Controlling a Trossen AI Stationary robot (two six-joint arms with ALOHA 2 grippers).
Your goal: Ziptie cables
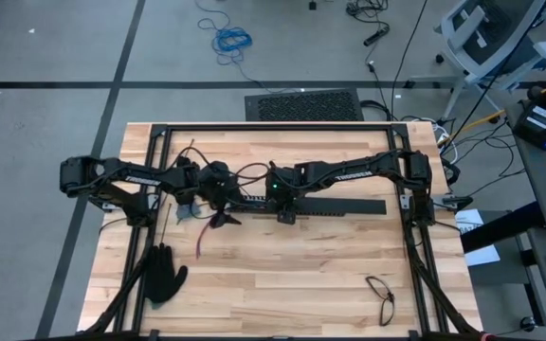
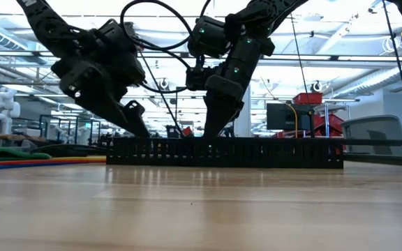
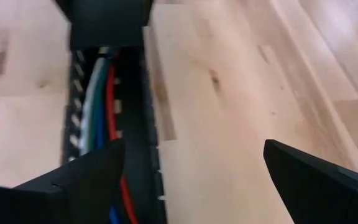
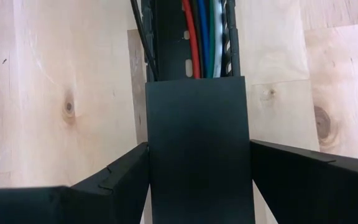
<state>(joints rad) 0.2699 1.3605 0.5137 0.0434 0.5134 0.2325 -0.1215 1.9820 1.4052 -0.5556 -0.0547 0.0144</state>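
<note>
The right gripper (image 4: 199,180) holds its two dark fingers part open astride the flat black cover (image 4: 199,155) of the long black slotted bar (image 1: 335,206) at mid-table. The left gripper (image 3: 194,177) — jaws spread wide, holding nothing — hangs over the bar's other end. The red, blue, white and green cables (image 4: 202,37) lie inside the bar's channel (lengthwise). A black glove (image 1: 166,273) lies on the wooden table (image 1: 282,275) near its front-left corner.
</note>
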